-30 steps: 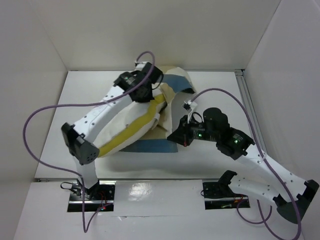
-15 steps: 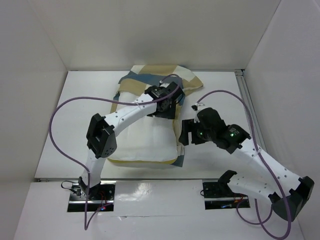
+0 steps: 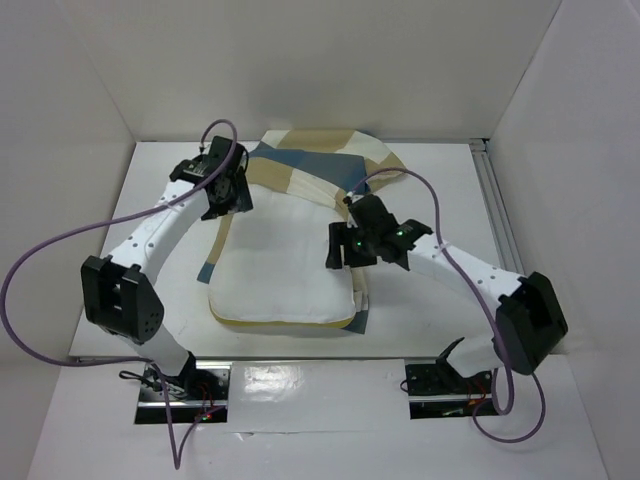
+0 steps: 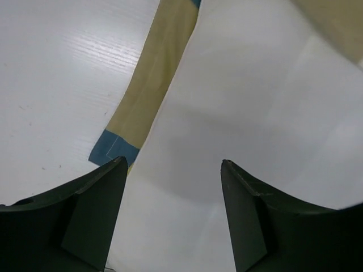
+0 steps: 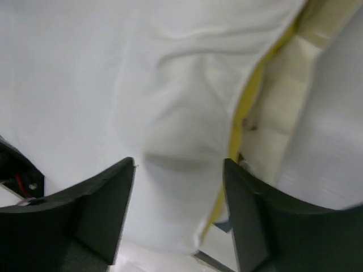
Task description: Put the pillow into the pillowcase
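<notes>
White cushion, checked cloth: the pillow, a plump white rectangle of soft, lightly creased fabric, lies flat on the white counter between the two tools. A yellow band trims its near long edge.

The left tool hovers over the pillow's far left corner, its two dark, wedge-shaped fingers spread apart and gripping nothing. In its wrist view, smooth white pillow fabric fills the gap between the fingers. Just outside the left finger, a flat tan strip ending in a square blue corner lies on the counter's faintly grained surface.

The right tool hangs over the pillow's right side, its fingers likewise apart and empty. Its wrist view shows a shallow dimple in the white cloth between the fingers. The yellow band runs up past the right finger, with cream fabric beyond it.

The pillowcase, a thin sack in large blue, tan and cream blocks, sits rumpled beyond both tools at the pillow's far end. Narrow edges of it show beside the pillow, outside each tool. Whether the pillow's far end lies inside the opening or only against it cannot be told from these views.

Glossy purple cables loop from both white-shelled arms, and small green lights glow on the right arm just behind its tool. Plain white walls enclose the counter on three sides.
</notes>
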`<state>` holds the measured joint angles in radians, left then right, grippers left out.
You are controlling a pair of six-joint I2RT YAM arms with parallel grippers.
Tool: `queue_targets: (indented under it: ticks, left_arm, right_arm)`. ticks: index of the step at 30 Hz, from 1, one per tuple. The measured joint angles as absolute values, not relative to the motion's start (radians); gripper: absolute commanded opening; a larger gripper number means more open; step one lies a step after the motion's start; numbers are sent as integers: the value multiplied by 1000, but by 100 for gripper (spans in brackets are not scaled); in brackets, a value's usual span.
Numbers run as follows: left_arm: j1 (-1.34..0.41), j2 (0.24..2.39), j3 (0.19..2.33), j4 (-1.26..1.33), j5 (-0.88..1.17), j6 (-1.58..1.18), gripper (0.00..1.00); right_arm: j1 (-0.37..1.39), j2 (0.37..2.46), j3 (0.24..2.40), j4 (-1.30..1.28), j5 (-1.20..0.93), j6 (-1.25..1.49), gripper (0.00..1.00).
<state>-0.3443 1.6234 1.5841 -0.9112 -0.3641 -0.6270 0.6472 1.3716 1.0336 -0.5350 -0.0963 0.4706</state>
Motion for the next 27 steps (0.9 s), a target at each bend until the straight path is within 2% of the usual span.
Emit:
queue_targets:
  ticks: [1,3,6,8,12,16,17,18,19,20,23,27]
  left_arm:
    - [-316,1621,1542,-892,-353,-625,79]
    - [-281,1623,1457,-844,-318,-616,77]
    - [-261,1646,1351,-806,-271,-603,73]
    - [-269,1673,1304,-771,-239,-602,68]
    - [-336,1686,1245,-686,-161,-606,66]
    - [-459,1638,1219,-626,-36,-610,77]
    - [-490,1621,1219,-619,-10,-609,78]
    - [-517,1604,1219,-618,15,-609,79]
    - [-537,1582,1219,-625,38,-609,79]
    - [-536,1556,1219,-632,57,-609,81]
    - [-443,1475,1205,-632,71,-611,81]
    - [-237,1354,1106,-608,61,-645,81]
  right_arm:
    - [666,1401,1031,-505,-104,477,47]
    - [692,1437,1018,-453,-113,488,25]
    - [699,1481,998,-413,-115,507,0]
    - [688,1499,987,-408,-111,517,0]
    - [607,1480,978,-432,-88,515,0]
    - [417,1423,976,-503,-12,473,0]
    - [373,1408,977,-516,6,458,32]
    - [329,1394,982,-529,26,443,53]
    - [305,1384,990,-540,45,436,68]
    - [284,1372,1011,-557,62,402,88]
    - [309,1358,1061,-577,75,387,100]
    - [466,1371,1196,-568,101,368,100]
